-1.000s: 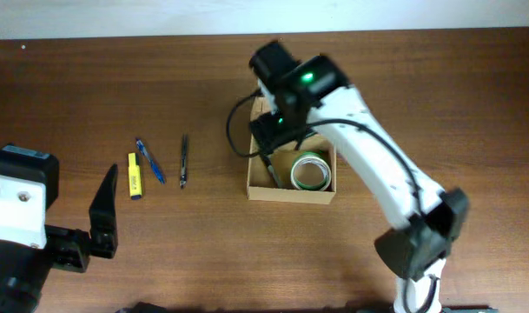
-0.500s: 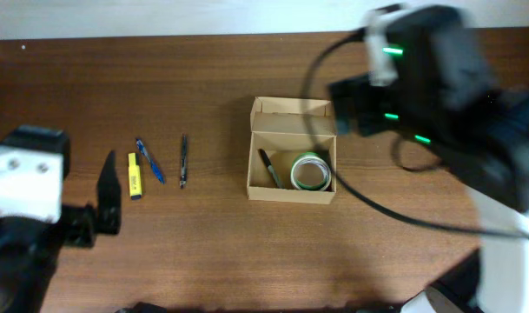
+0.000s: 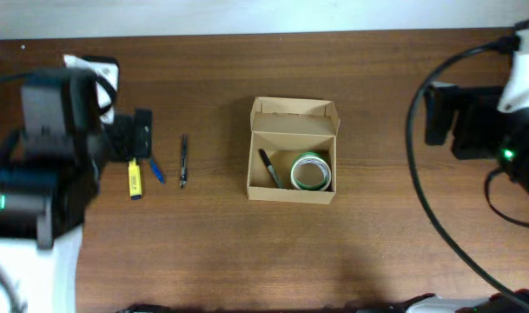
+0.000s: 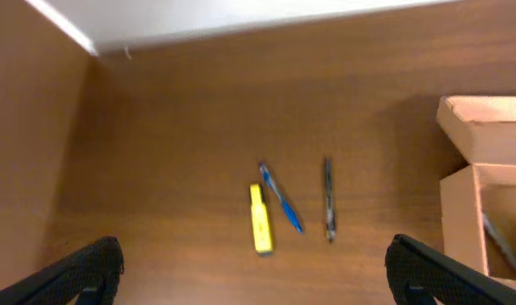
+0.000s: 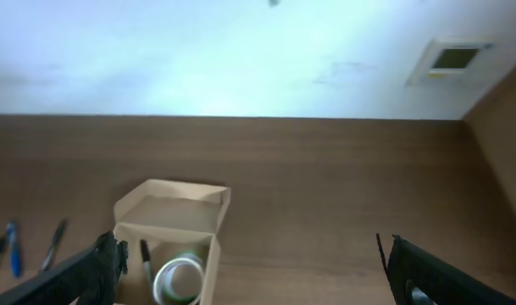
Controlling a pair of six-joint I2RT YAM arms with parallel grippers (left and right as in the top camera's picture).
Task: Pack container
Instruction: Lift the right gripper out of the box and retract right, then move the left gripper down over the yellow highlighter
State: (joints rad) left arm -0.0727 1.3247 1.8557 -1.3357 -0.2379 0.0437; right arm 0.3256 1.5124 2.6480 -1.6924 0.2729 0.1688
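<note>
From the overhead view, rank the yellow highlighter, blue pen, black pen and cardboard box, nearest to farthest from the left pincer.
1. The yellow highlighter and the blue pen, both right beside the left pincer; too close to call.
2. The black pen, a little further toward the box.
3. The cardboard box, mid-table, farthest.

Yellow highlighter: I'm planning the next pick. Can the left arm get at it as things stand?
Probably yes. The open left gripper hangs above the yellow highlighter, lying uncovered on the table; only the blue pen close beside it could get nudged.
</note>
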